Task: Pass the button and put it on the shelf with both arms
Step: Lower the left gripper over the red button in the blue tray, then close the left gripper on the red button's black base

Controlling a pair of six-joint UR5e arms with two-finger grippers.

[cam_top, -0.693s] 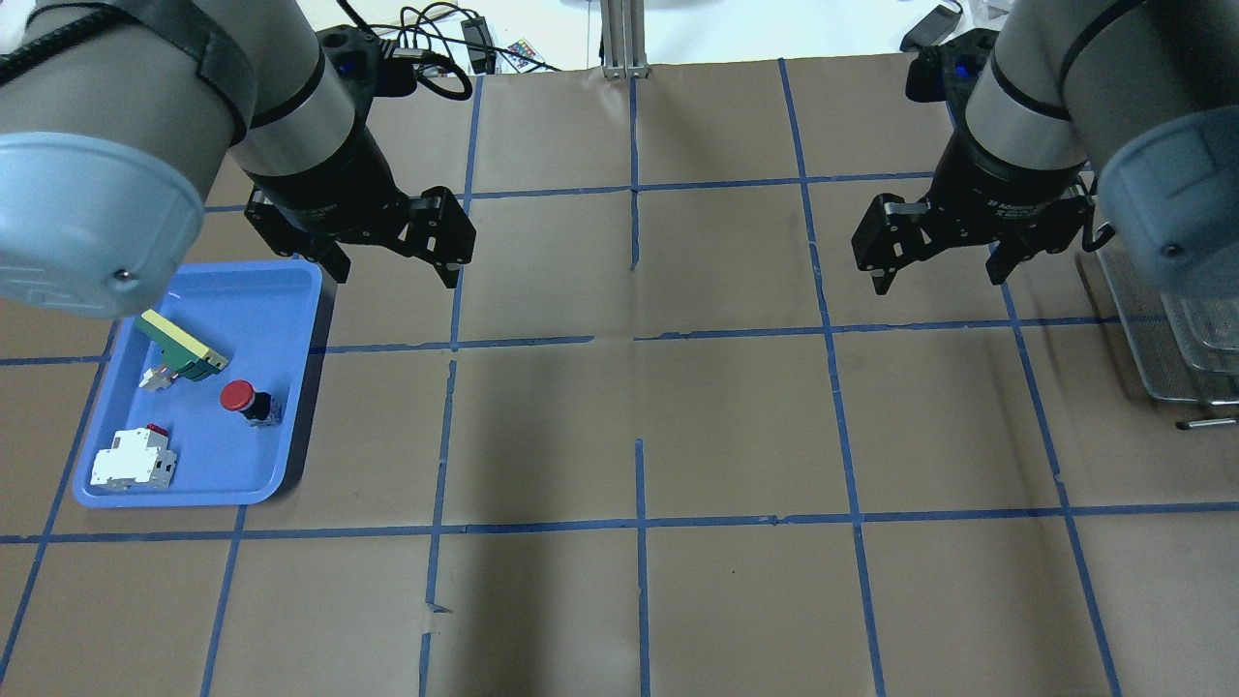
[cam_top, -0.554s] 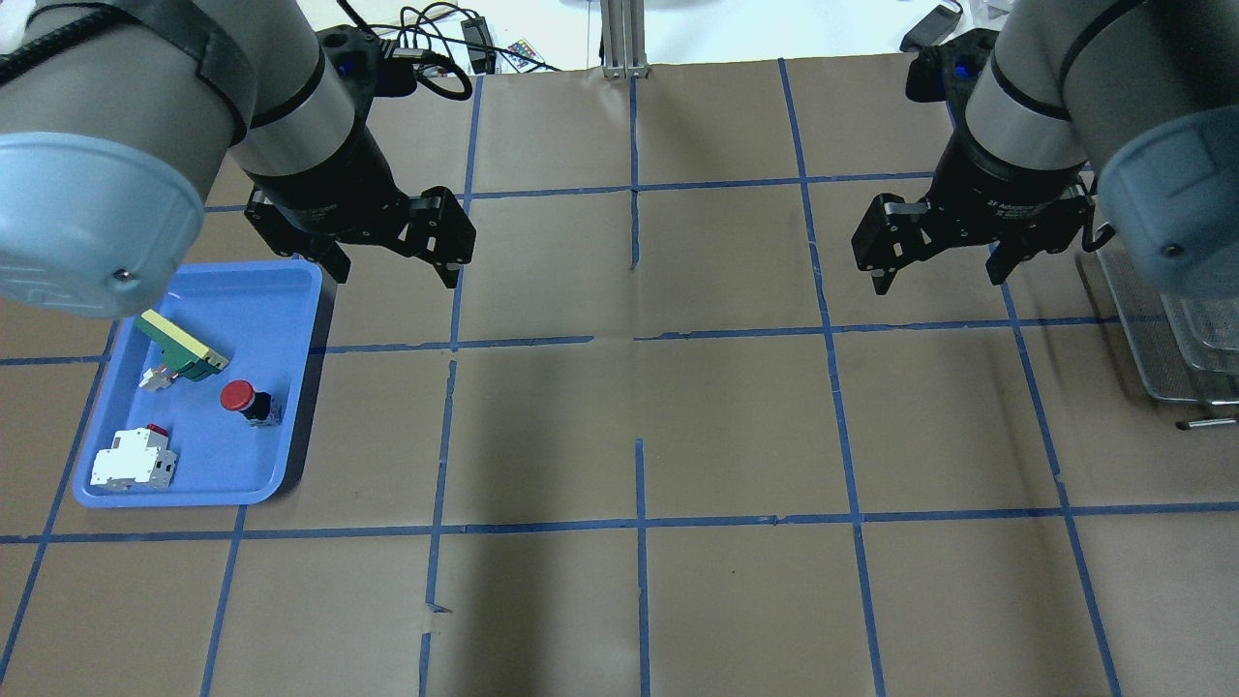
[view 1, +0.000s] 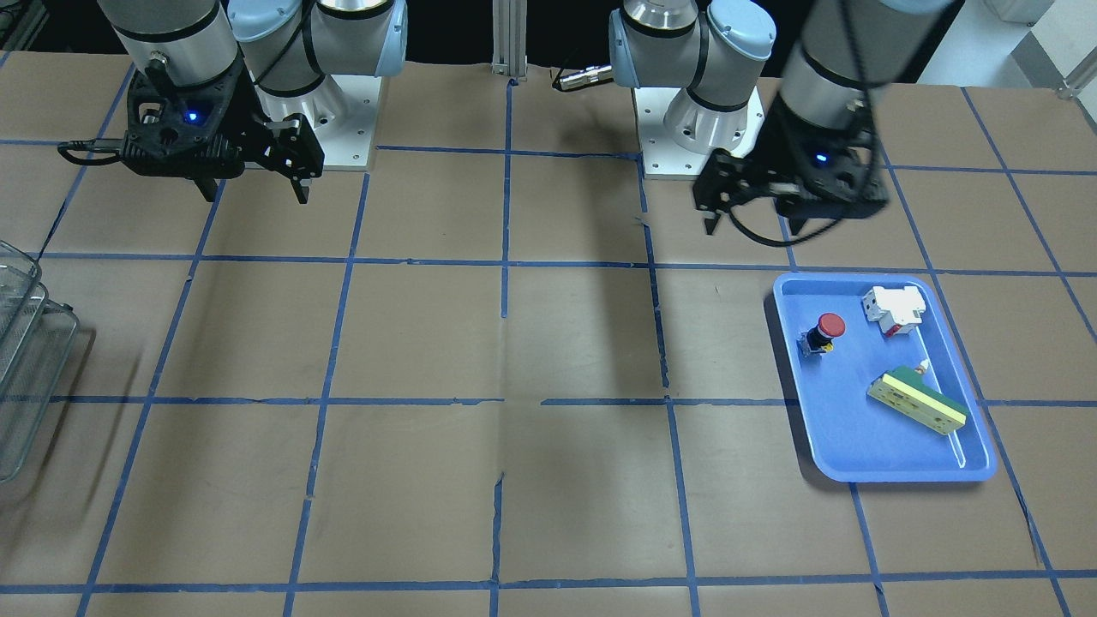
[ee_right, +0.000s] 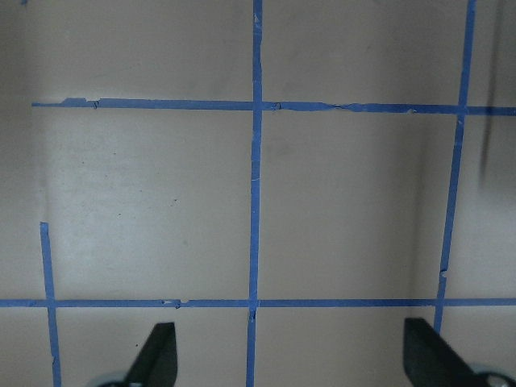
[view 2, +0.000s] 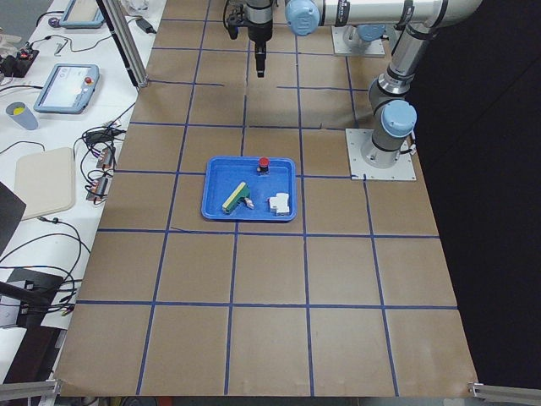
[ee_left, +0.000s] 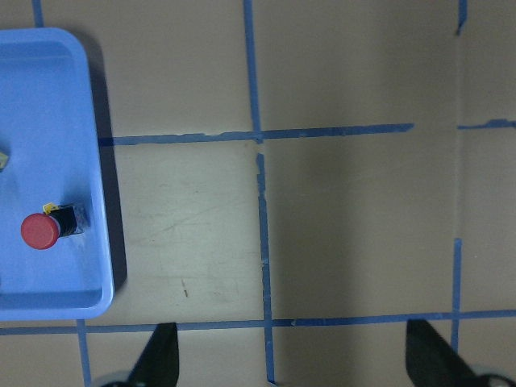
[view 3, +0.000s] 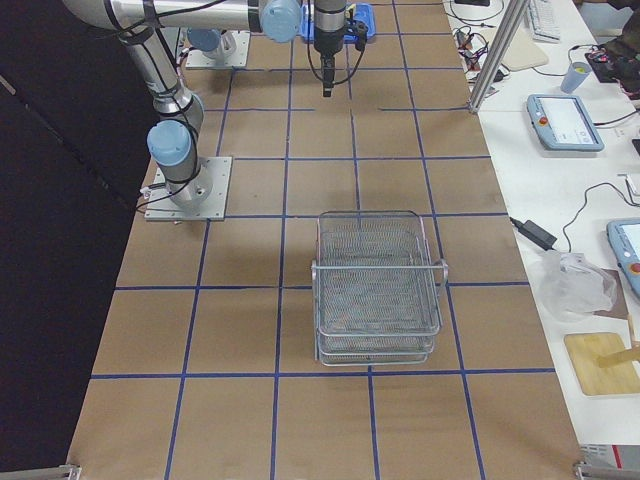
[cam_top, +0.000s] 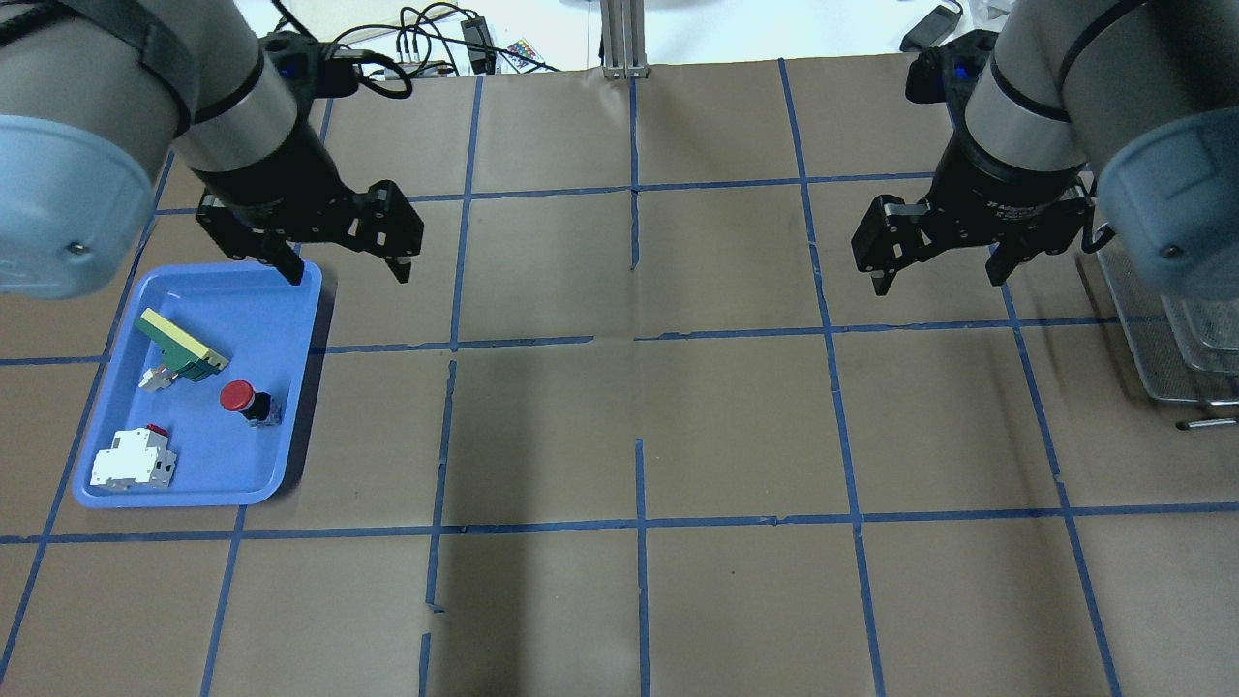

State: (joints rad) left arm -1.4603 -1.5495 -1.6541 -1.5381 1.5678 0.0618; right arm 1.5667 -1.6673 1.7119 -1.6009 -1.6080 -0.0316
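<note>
The button [cam_top: 238, 397], with a red cap on a black body, stands upright in the blue tray [cam_top: 261, 310] at the table's left; it also shows in the front view [view 1: 828, 326] and the left wrist view [ee_left: 40, 230]. My left gripper [cam_top: 347, 271] is open and empty, above the tray's far right corner, apart from the button. My right gripper [cam_top: 937, 281] is open and empty over bare table at the right. The wire-mesh shelf [cam_top: 1191, 348] stands at the table's right edge, seen whole in the right exterior view [view 3: 378, 290].
In the tray there also lie a white block with a red tab [cam_top: 134, 460] and a green-and-cream bar [cam_top: 179, 347]. The table is brown paper with a grid of blue tape. Cables lie beyond the far edge [cam_top: 426, 39].
My left gripper has moved left, over the tray's far right corner, still open. The right arm, the button and the tray have not moved.
</note>
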